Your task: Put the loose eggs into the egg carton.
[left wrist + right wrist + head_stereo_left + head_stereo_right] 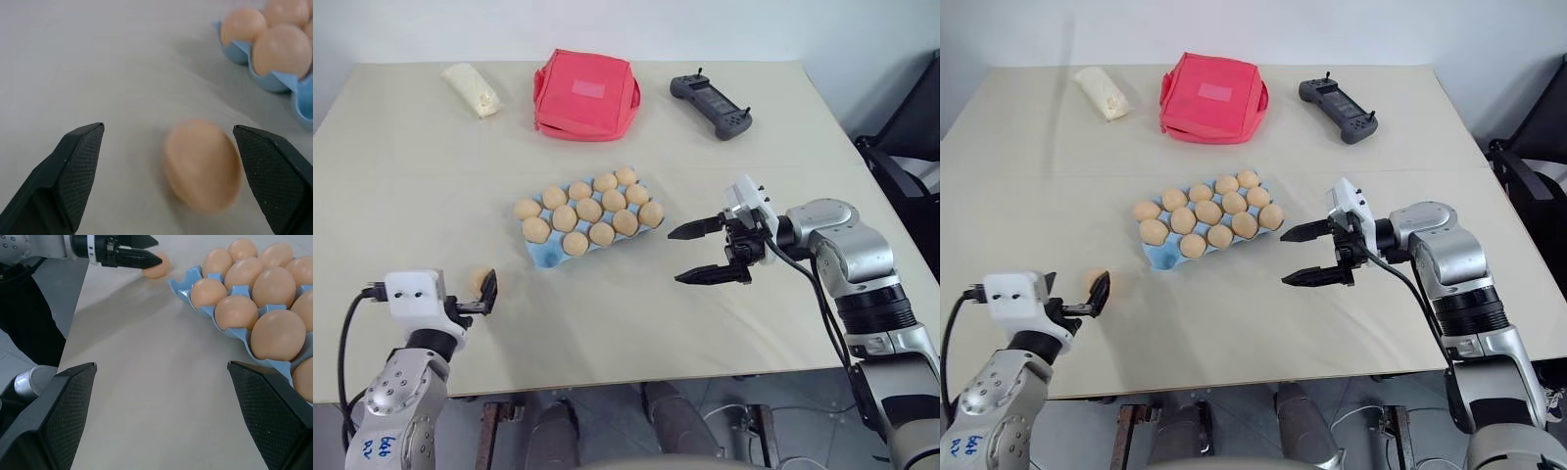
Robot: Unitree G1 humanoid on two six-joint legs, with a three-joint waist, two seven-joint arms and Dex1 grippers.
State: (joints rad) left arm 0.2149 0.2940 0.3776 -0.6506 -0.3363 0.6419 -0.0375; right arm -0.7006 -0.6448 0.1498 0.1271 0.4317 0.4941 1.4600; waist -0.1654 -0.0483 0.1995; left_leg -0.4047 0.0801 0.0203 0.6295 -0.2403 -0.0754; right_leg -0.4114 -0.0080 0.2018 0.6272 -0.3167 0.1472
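Observation:
One loose egg (481, 280) lies on the table near the front left, a short way from the egg carton (539, 258). The light blue carton sits mid-table with several tan eggs in its cups; the cup at its front left corner is bare. My left gripper (168, 129) is open and low over the table, its two fingers on either side of the loose egg (203, 166) without touching it. My right gripper (674, 258) hangs open just right of the carton, pointing at it, with nothing between its fingers.
At the back of the table stand a red square pouch (585, 95), a white bag (472, 88) to its left and a black handheld controller (711, 104) to its right. A dark chair (911, 127) stands beyond the table's right edge.

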